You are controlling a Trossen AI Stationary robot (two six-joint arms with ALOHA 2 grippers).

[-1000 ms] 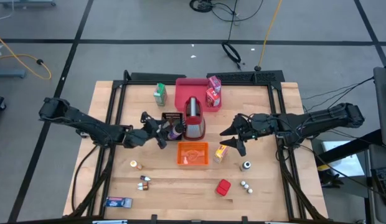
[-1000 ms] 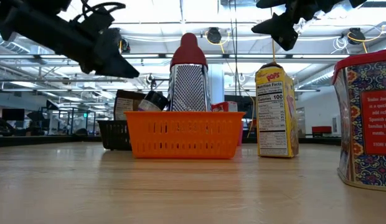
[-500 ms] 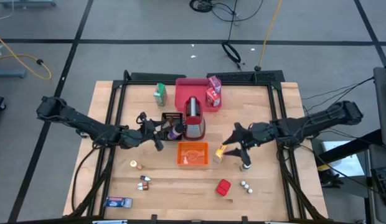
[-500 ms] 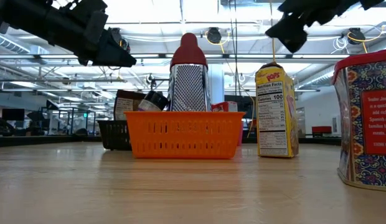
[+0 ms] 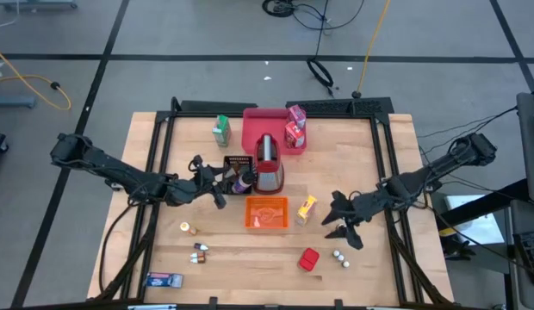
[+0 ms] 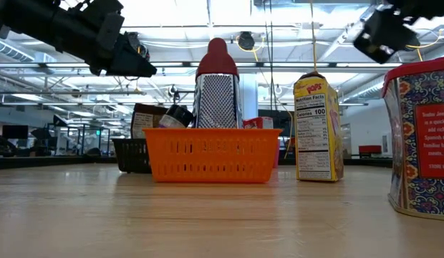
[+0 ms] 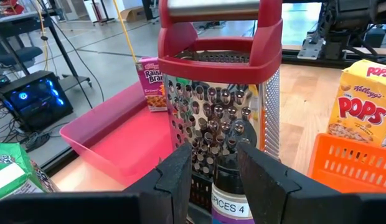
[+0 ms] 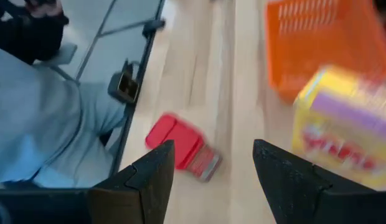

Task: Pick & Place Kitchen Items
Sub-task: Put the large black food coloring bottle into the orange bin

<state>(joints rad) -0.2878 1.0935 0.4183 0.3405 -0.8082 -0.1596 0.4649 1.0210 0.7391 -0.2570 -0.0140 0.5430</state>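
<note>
My left gripper hangs open just short of the black basket, clear of the dark spice bottle that leans inside it. My right gripper hovers open above the table's near right part. It is between the yellow carton standing by the orange basket and three tiny white shakers. The red box lies on the table ahead of its fingers. Nothing is between either pair of fingers.
A red-and-silver grater stands right of the black basket. A pink tray with red and pink cartons and a green carton sit at the far side. Small items and a blue packet lie near left. Grey clothing shows beyond the table edge.
My right gripper has swung from beside the yellow carton toward the table's near edge and slightly right, sinking and tipping further downward. Its fingers stay apart. The items on the table have kept their places.
</note>
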